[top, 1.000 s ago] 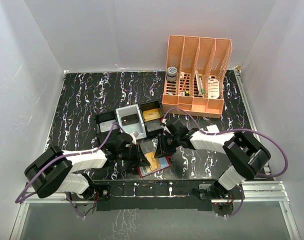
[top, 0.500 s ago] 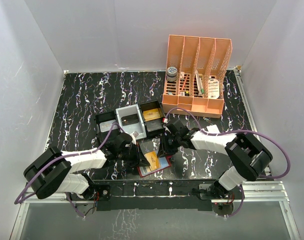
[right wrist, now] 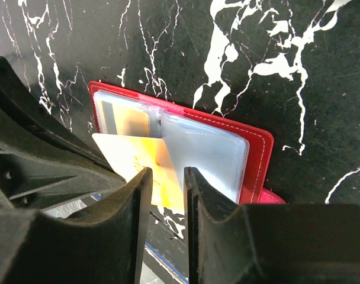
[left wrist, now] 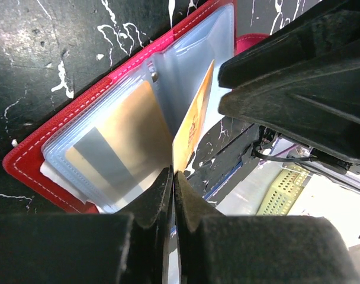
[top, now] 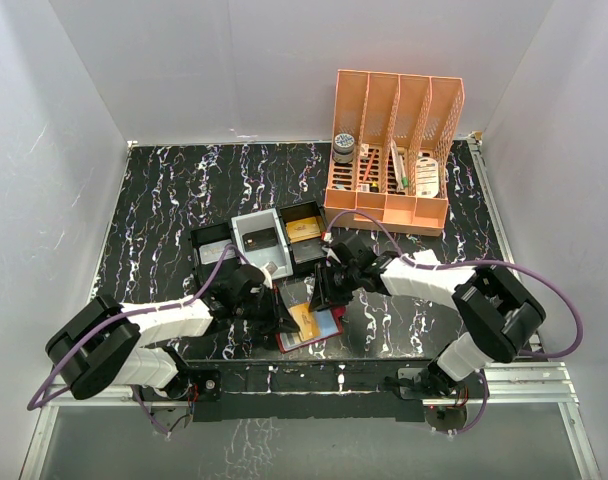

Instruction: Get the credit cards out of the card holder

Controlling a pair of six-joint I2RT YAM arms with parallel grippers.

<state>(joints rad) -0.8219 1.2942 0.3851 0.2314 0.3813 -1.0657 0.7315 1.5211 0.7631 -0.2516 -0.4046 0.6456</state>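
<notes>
Near centre, the left gripper (left wrist: 173, 173) clamps the light, stiff, slippery tan-orange plastic credit card (left wrist: 193, 121) by its edge, the place to hold it, above the open red leather-like card holder (left wrist: 26, 163); the right gripper (right wrist: 168, 177) hangs slightly parted.

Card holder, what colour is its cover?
The card holder is red with pale edge stitching, clearest in the left wrist view.

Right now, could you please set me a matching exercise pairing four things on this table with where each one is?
Things: 1 holder; 2 orange card; 3 tray; 4 rack.
Places: A far right; B pinched in the left gripper; C lying open near the front edge; D just beyond the holder.
Pairs: 1-C; 2-B; 3-D; 4-A.
</notes>
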